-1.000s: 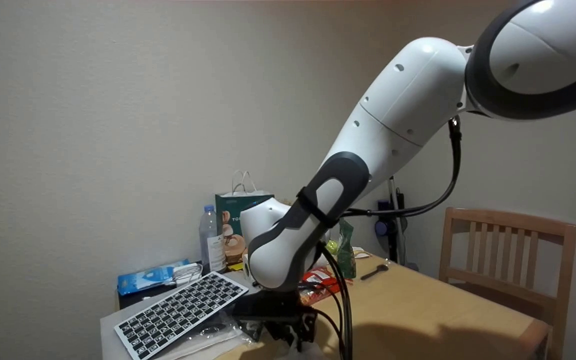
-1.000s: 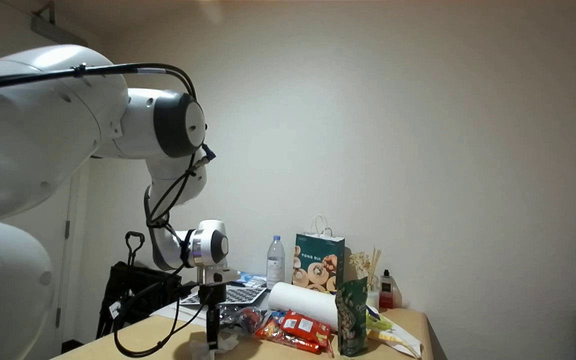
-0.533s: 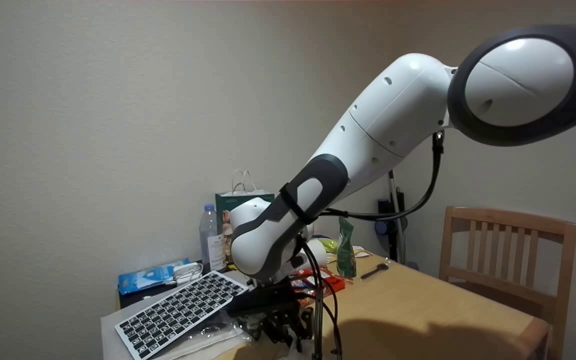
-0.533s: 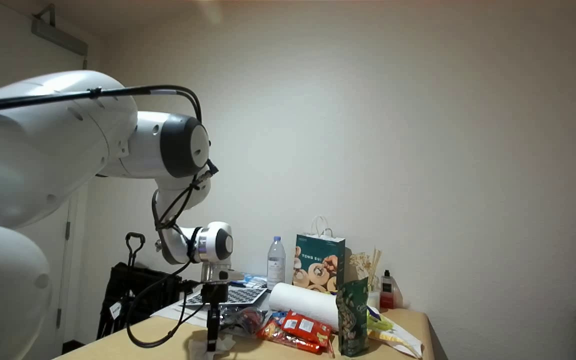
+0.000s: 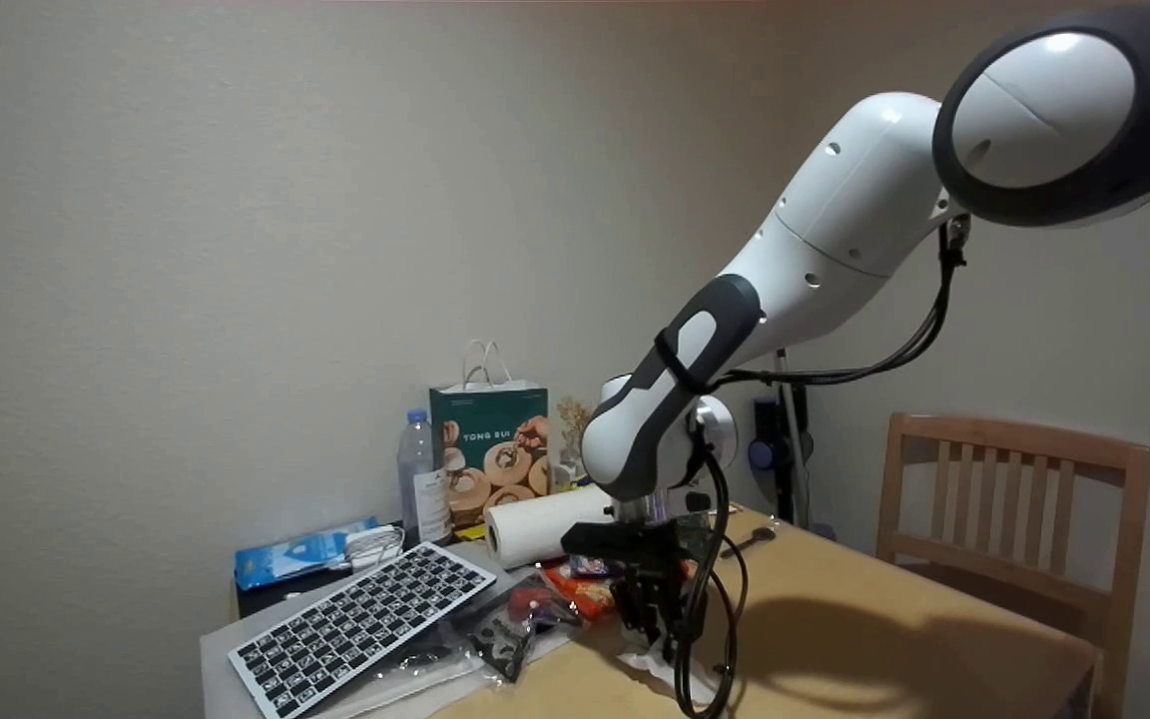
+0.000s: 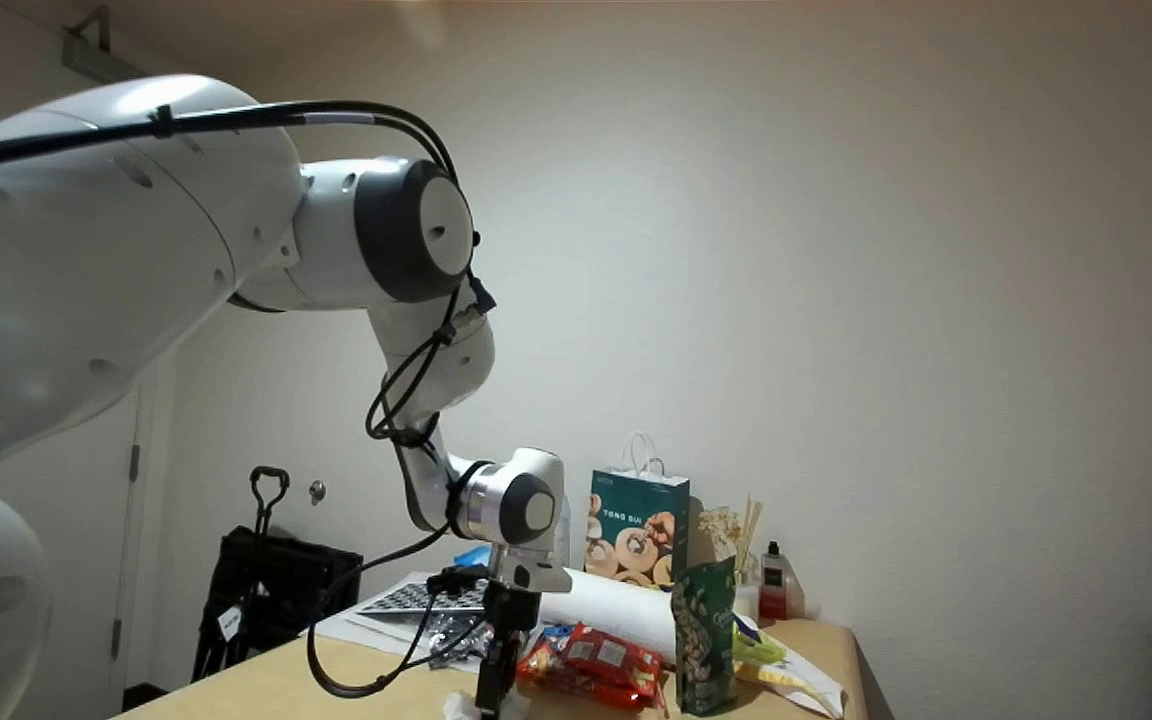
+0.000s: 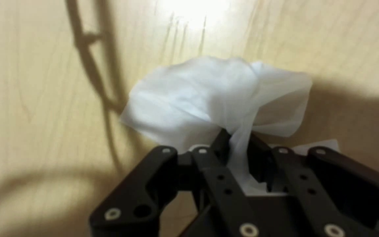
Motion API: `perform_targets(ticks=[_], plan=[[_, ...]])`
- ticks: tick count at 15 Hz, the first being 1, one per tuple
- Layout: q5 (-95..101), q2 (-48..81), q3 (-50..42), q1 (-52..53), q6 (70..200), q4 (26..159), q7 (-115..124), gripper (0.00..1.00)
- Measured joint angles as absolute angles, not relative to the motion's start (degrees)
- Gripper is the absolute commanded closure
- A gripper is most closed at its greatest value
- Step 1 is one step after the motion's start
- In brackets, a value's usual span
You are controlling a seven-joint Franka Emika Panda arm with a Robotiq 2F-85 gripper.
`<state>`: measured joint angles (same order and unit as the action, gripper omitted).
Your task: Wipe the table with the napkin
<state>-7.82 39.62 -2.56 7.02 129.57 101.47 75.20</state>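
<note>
Here the pincer (image 7: pixel 238 141) has the napkin (image 7: pixel 183 102) pinched between its black fingers (image 7: pixel 220 144), a twisted white tuft rising in the gap while the loose folds fan out over the surface (image 7: pixel 28 115). In an exterior view the napkin is well in from the edge beside the slatted chair (image 5: pixel 1019 439), with the pincer pointing down at it and black cables (image 5: pixel 722 499) hanging just beside. Towards the surface's left edge in that view sits a keyboard (image 5: pixel 365 624), a clear plastic bag (image 5: pixel 510 639) near it. By the edge along the wall (image 5: pixel 186 250) stand a blue-capped bottle (image 5: pixel 422 489) and a green paper bag (image 5: pixel 490 439); a paper towel roll (image 5: pixel 535 527) lies on its side before them. A dark spoon (image 5: pixel 761 535) rests near the edge on the chair's side. In an exterior view red packets (image 6: pixel 606 655) lie just in front of the roll, farther from the wall edge, and a green pouch (image 6: pixel 704 640) stands upright beside them. Near the far right corner of the surface there stands a small bottle (image 6: pixel 774 590), red in its lower part
</note>
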Motion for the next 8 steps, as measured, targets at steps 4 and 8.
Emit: perform_targets(ticks=[4,8], plan=[[-8.7,38.2,-2.5,6.4,133.0,104.5,75.1,0.57],[-7.1,38.2,-2.5,8.9,134.0,105.8,74.7,0.31]])
